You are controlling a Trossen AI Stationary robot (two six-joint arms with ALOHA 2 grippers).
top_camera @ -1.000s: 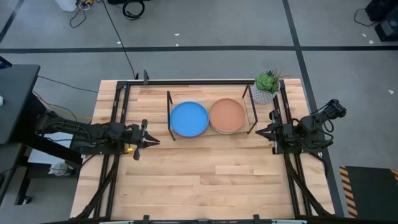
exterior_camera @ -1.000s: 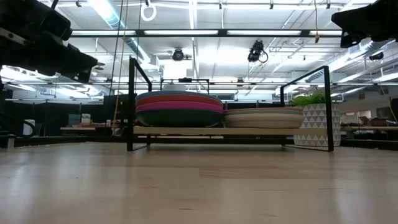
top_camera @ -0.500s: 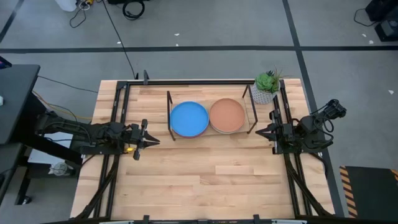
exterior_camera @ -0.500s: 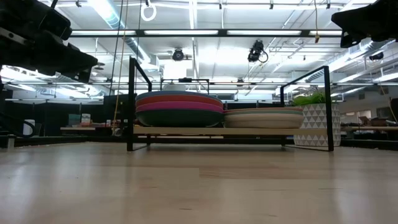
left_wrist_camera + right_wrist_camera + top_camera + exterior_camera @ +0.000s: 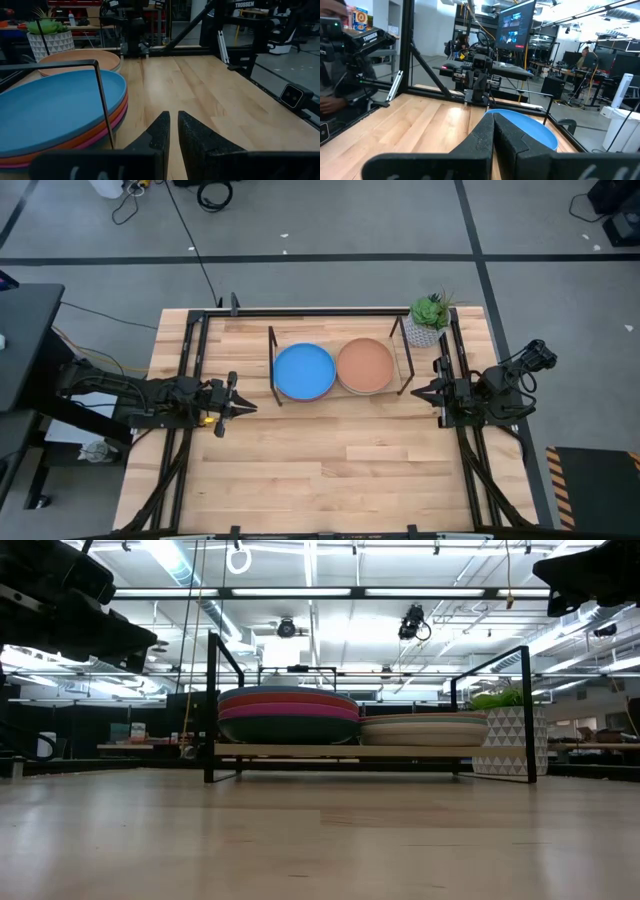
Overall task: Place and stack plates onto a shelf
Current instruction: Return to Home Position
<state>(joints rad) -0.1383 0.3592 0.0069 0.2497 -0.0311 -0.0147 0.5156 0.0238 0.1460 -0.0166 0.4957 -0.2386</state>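
The shelf (image 5: 338,393) stands at the table's far middle, holding two stacks of plates side by side. The blue plate (image 5: 304,371) tops the left stack, above orange, magenta and dark ones (image 5: 288,712). The peach plate (image 5: 365,366) tops the right stack (image 5: 424,729). Both stacks rest on the shelf's wood base (image 5: 340,750). My left gripper (image 5: 245,406) hovers shut, left of the shelf and apart from it (image 5: 173,125). My right gripper (image 5: 415,391) hovers shut just right of the shelf (image 5: 494,127). Neither holds anything.
A potted plant in a patterned white pot (image 5: 428,320) stands at the far right corner beside the shelf. The black frame (image 5: 190,380) edges the table. The near half of the wooden table (image 5: 330,470) is bare wood. A person (image 5: 335,60) is beyond the table.
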